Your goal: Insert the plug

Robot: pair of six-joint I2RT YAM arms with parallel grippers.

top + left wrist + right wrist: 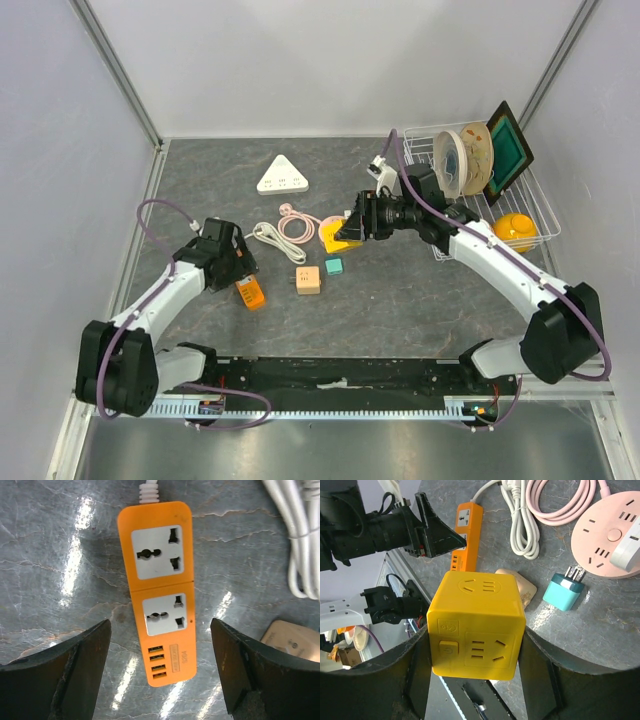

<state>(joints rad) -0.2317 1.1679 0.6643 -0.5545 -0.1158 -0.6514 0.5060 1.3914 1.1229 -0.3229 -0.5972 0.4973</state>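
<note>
The grey marbled worktop (pixel 200 190) spreads under both my arms, with a wire basket (pixel 541 200) of dishes at its far right edge. My left gripper (pixel 160 630) hangs over the orange power strip (pixel 155 545), spread wide, a finger on each side of it and clear of it, holding nothing. The strip lies flat with its two sockets and a row of USB ports facing up.

My right gripper (pixel 475 645) is part way closed on the yellow cube socket (pixel 480 595), one finger pressed to each side of it. The cube is lifted off the worktop. Beyond it lie a pink round power strip (pixel 605 535) and a bundled white cable (pixel 517 520). Closer in is a small peach block (pixel 520 587).

Smallest is the teal plug (pixel 562 594), which I take to be the thing to insert. It lies on its side on the worktop between the peach block and the pink strip, near the cube but apart from it, untouched, with its metal pins pointing towards the pink strip.

I judge it light, rigid and smooth plastic, so it could skid or twist under a careless pinch. I would take it by the flat sides of its teal body, well behind the pins, squarely enough that it stays straight when pushed, since the pins will need firm pressure and a steadied socket
</note>
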